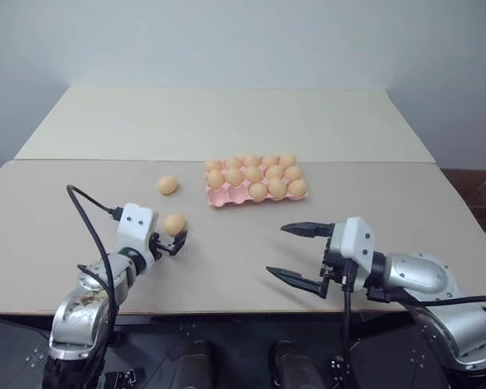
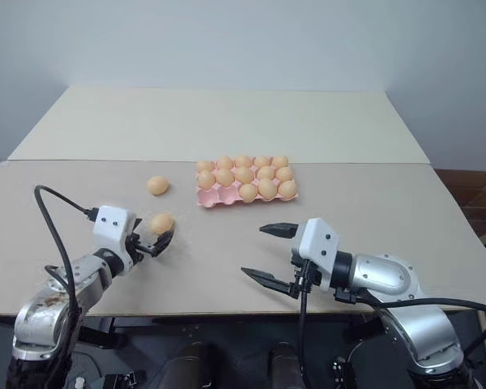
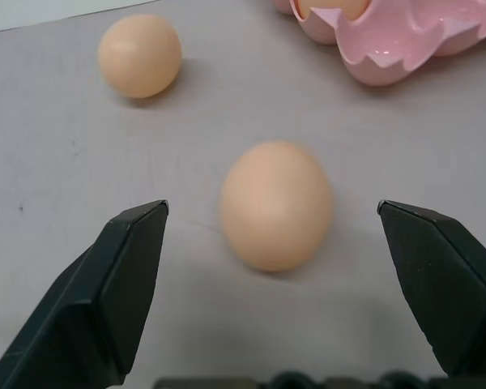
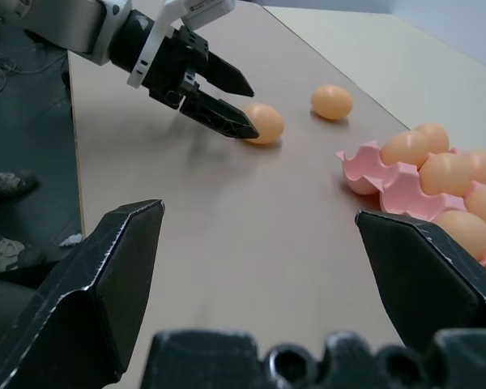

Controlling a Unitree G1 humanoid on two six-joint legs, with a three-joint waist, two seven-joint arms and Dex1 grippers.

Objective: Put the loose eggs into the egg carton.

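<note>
Left tool spread wide near the counter's front-left edge, fingers flanking a loose egg without touching it, nothing gripped. Second loose egg lying farther back toward the counter's middle, well apart from the first and just left of the egg carton. Pink egg carton sitting near the counter's centre, scalloped edge facing the near side, most cups filled with eggs, at least one front-left cup seen vacant from the left wrist view. Right tool hovering over the front edge right of centre, fingers splayed fully apart, holding nothing, pointed across toward the left tool. Broad bare stretch of counter between the right tool and the carton, and another between the two tools along the front edge. Back half of the counter, beyond a seam running side to side, lying bare up to the wall. Right-hand edge of the counter well clear of the carton.
</note>
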